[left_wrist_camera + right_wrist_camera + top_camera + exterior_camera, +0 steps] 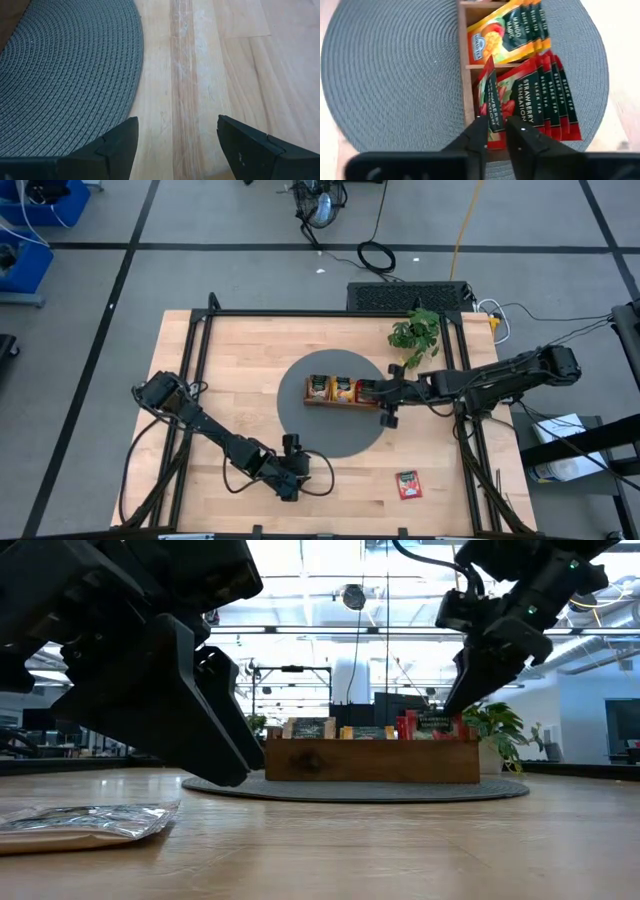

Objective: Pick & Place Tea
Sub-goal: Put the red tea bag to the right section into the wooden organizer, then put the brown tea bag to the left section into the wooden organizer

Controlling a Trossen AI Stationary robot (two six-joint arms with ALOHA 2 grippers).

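The left pincer (290, 492) hovers low over the bare wooden surface (230, 360) just off the round grey mat (300, 425), its fingers spread wide and released with nothing between them. On the mat stands the wooden tray (342, 402), its three compartments filled with upright flat tea sachets: green-and-tan at the left end, orange mango ones (505, 32) in the middle, red strawberry ones (547, 95) at the right end. The right pincer (496, 131) sits at that right-end compartment, its fingers only narrowly parted around the edge of one red sachet (489, 97) standing tilted there. Farther right, a lone red sachet (408, 484) lies flat on the surface, well apart from the tray.
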